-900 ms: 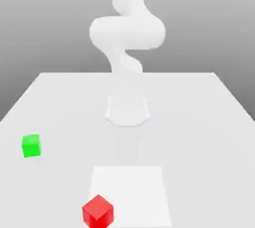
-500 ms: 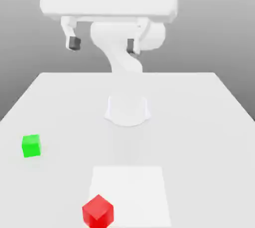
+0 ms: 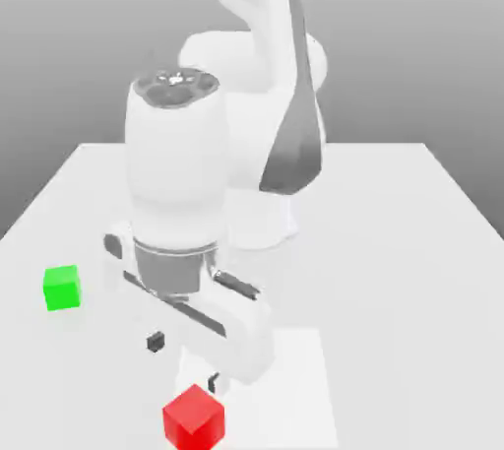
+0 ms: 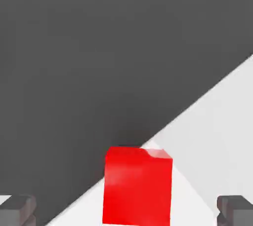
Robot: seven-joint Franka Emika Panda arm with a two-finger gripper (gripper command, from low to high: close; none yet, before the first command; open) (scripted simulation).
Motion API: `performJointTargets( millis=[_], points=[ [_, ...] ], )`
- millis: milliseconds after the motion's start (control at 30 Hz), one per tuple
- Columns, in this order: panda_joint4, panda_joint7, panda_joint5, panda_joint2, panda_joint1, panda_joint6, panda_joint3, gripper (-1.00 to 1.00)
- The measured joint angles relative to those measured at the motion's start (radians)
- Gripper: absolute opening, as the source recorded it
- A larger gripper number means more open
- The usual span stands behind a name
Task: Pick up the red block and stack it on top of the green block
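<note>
Hanging over: the gripper (image 3: 184,359) hangs above the red block (image 3: 194,416), pointing down.
Gripper: wide open, holding nothing; the fingertips (image 4: 18,209) sit far apart on each side of the block.
Red block: sits on the table (image 3: 394,241), at the edge of a paler square patch (image 3: 285,379).
Green block: (image 3: 61,287) stands alone, well apart, toward the exterior view's left.
Could go wrong: the block looks turned a bit, so a finger may hit a corner and push it away.
Could also go wrong: closing too high may let it slip.
Containers: no box or bowl here.
</note>
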Motion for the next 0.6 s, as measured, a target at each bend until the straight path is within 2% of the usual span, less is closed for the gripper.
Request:
performJointTargets(
  millis=[100, 133, 367, 533, 600],
  points=[
    [0.015, 0.015, -0.013, 0.109, 0.011, 0.087, -0.015, 0.00],
    [0.019, 0.018, -0.017, 0.134, 0.014, 0.108, -0.019, -1.00],
    [0.019, 0.019, -0.018, 0.135, 0.014, 0.110, -0.018, -1.00],
    [-0.011, 0.008, 0.008, -0.019, -0.004, -0.015, -0.008, -1.00],
    [-0.048, 0.068, -0.002, -0.066, -0.033, -0.027, -0.062, -1.00]
  ],
)
